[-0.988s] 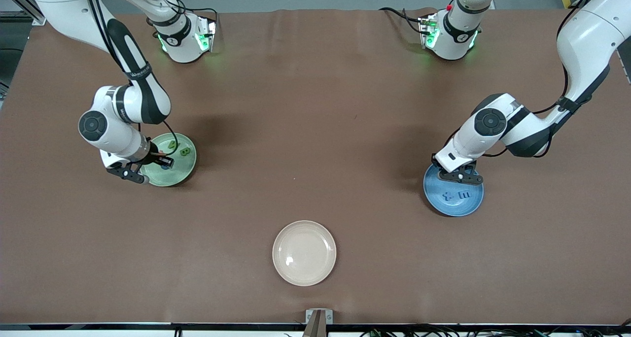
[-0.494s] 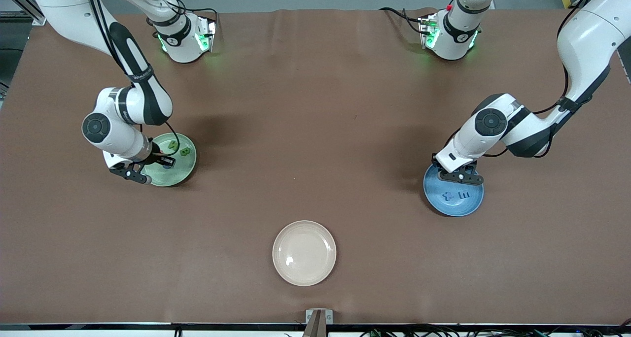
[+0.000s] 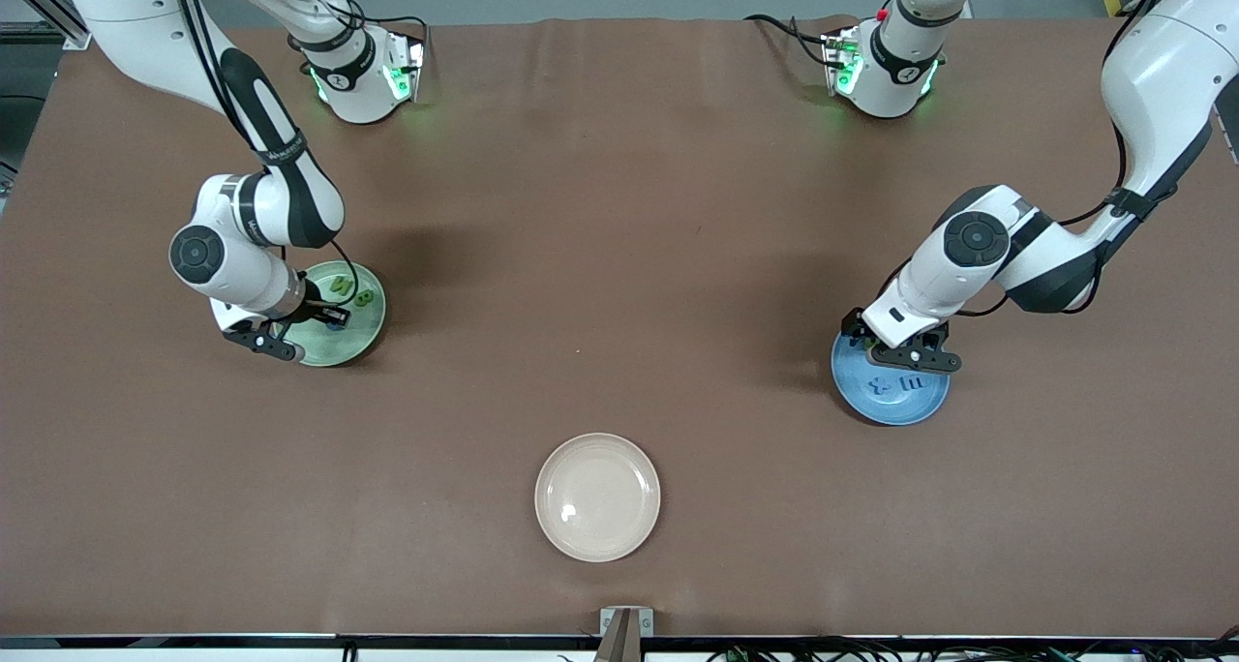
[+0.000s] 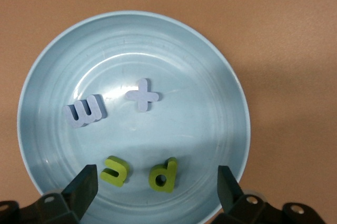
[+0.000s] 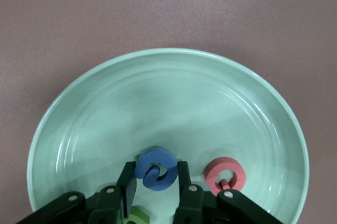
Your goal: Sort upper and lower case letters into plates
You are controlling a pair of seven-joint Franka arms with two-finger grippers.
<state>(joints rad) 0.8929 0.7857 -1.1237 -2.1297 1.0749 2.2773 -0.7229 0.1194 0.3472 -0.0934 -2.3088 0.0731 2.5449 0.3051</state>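
The left arm had edged slightly toward the front camera over its plate since a second earlier.

Front view: right end effector (image 3: pixel 290 338) over green plate (image 3: pixel 334 314); left end effector (image 3: pixel 905 357) over blue plate (image 3: pixel 891 386); cream plate (image 3: pixel 597 496) held nothing.
Left wrist view: fingers spread wide, holding nothing; the blue plate held four letters (image 4: pixel 126 137).
Right wrist view: fingers pinched a blue letter (image 5: pixel 155 168) beside a red ring (image 5: pixel 227 175); it should be released low, inside the rim.

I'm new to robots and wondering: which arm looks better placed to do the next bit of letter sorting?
Probably the right. The right gripper is low in the pale green plate with its fingers around a blue letter, ready to let go. The left gripper is open over the blue plate, holding nothing.
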